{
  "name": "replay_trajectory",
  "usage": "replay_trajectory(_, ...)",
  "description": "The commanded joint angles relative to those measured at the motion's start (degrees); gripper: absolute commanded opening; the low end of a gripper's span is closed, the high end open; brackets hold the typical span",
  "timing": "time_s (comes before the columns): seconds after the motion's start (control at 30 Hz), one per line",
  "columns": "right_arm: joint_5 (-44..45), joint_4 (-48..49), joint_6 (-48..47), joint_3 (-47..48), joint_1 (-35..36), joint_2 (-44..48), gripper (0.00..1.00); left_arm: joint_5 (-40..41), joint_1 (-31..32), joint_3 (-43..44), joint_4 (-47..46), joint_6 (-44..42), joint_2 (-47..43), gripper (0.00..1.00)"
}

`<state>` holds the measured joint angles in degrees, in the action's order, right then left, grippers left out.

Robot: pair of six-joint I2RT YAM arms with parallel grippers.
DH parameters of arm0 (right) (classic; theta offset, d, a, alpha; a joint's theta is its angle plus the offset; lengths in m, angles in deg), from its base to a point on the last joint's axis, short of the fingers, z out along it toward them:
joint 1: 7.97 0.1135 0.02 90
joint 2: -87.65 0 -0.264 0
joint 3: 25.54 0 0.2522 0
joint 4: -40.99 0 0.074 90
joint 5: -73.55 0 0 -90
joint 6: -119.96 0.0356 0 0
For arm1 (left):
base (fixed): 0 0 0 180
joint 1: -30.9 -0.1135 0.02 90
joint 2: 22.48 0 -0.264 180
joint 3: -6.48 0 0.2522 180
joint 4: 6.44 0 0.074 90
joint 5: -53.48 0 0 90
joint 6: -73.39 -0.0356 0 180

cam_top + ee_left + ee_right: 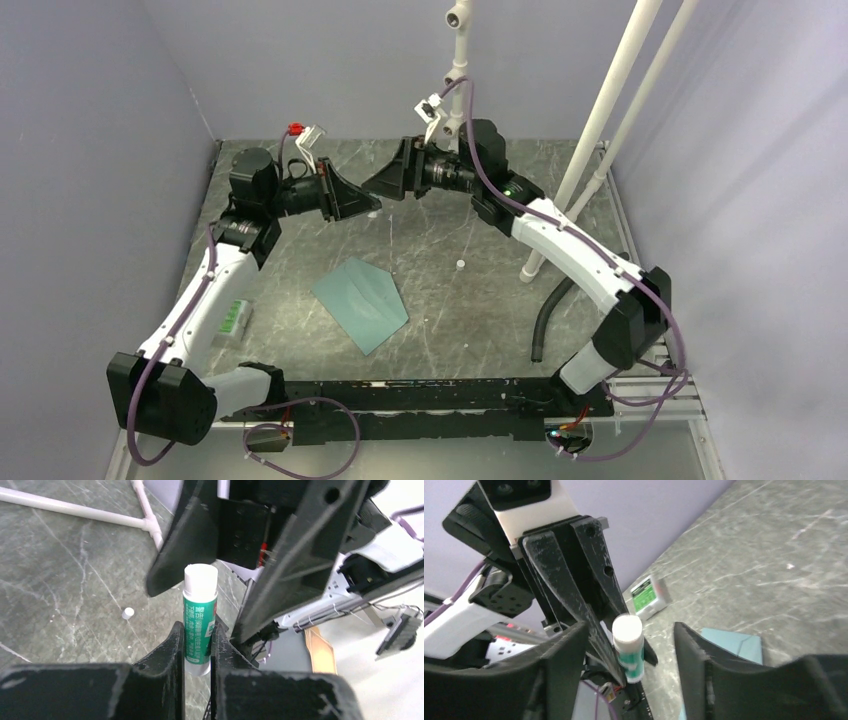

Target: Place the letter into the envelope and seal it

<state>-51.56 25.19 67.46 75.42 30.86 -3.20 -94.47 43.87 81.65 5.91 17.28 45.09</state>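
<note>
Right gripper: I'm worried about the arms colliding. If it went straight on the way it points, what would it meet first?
Most likely the glue stick, clamped in the left gripper and lined up between the open fingers of the right gripper; depth is unclear.

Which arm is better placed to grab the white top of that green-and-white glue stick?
The right. The left gripper is busy, shut on the green-and-white glue stick, while the right gripper is open, its fingers flanking the white top.
</note>
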Motion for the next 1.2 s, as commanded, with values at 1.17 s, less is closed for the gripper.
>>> replay_trajectory(1.17,18.79,3.09,-12.73,4.94,7.67,-3.24,0.47,29.40,-0.14,0.39,0.59,16.02,-8.58,0.02)
